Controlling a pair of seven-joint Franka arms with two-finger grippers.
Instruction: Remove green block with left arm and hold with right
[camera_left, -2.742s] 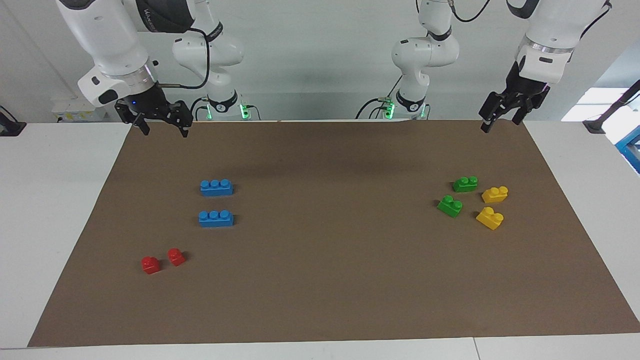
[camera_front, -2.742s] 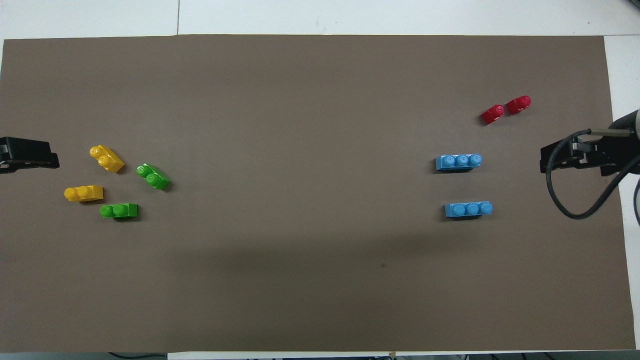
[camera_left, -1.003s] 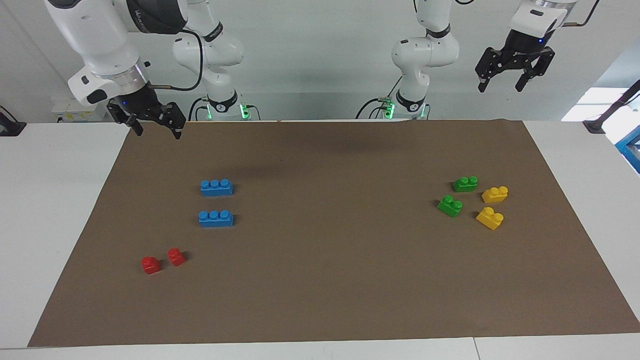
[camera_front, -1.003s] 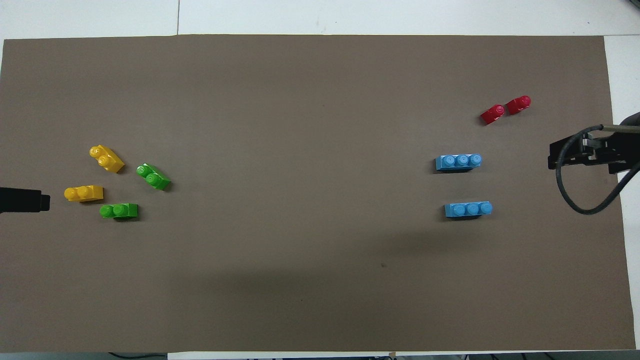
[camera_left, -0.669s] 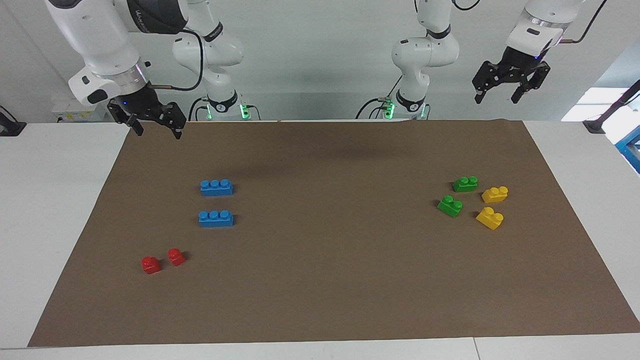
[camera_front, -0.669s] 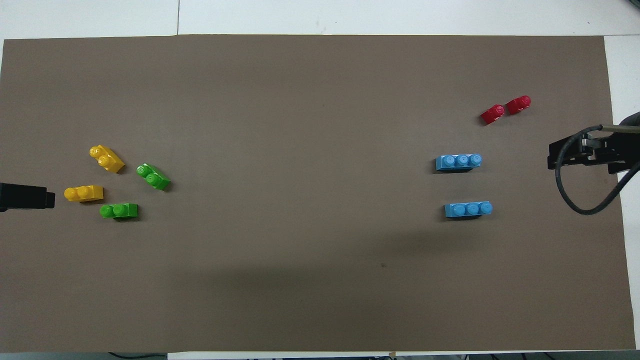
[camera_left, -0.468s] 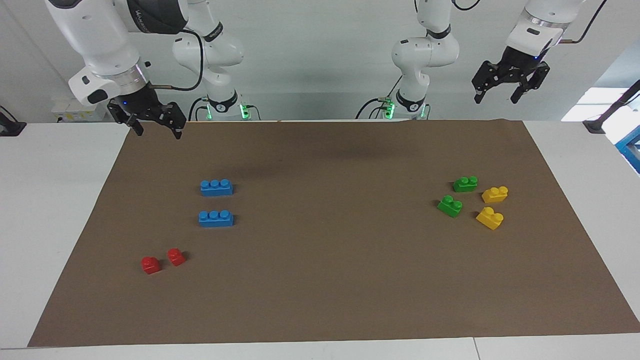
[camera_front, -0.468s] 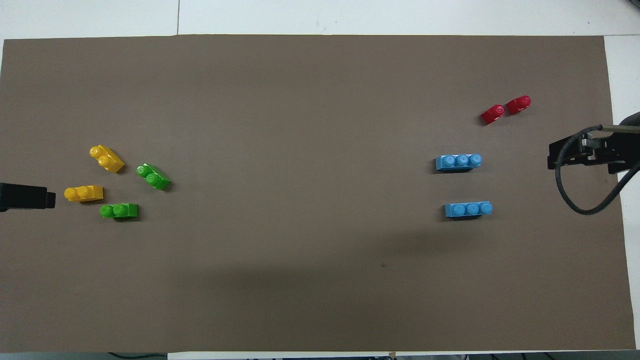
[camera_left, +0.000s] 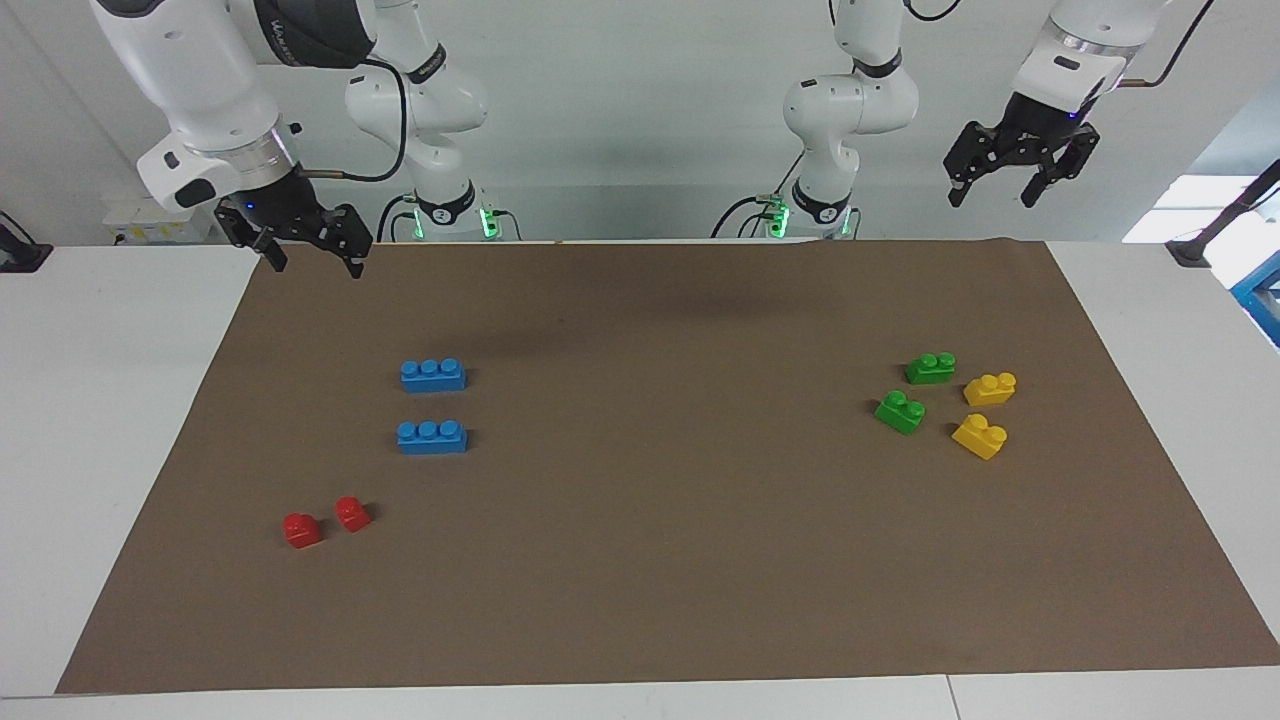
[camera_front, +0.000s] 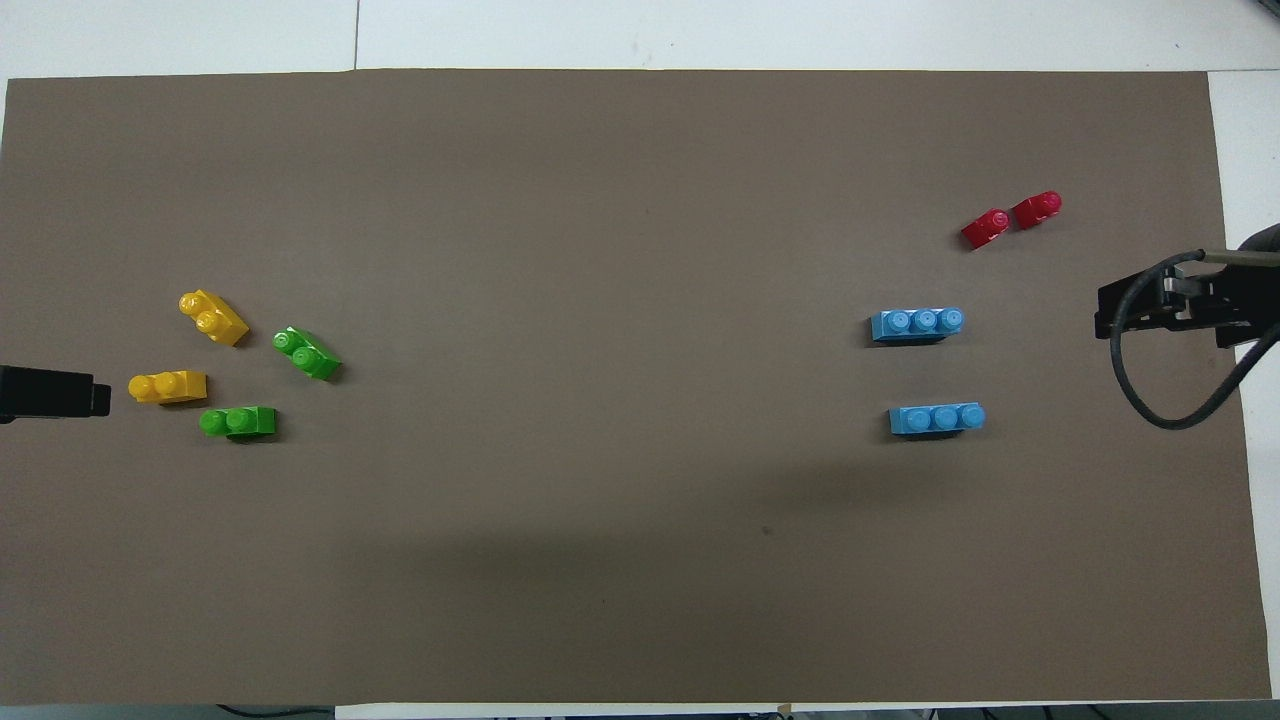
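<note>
Two green blocks lie on the brown mat (camera_left: 650, 580) at the left arm's end: one nearer the robots (camera_left: 930, 368) (camera_front: 238, 422), one farther (camera_left: 900, 411) (camera_front: 308, 354). Both are free and untouched. My left gripper (camera_left: 990, 196) is open and empty, raised high over the left arm's end of the mat, well above the blocks. Only its tip (camera_front: 55, 392) shows in the overhead view. My right gripper (camera_left: 316, 264) (camera_front: 1160, 310) is open and empty, hanging high over the middle of the mat's edge at the right arm's end, where the arm waits.
Two yellow two-stud bricks (camera_left: 990, 388) (camera_left: 980, 436) lie close beside the green blocks. Two blue three-stud bricks (camera_left: 433, 374) (camera_left: 431, 437) and two small red bricks (camera_left: 301, 529) (camera_left: 352, 513) lie toward the right arm's end. White table surrounds the mat.
My left gripper was already high and rose slightly. My right gripper barely moved. Over the last half second nothing moved. The bricks stayed put.
</note>
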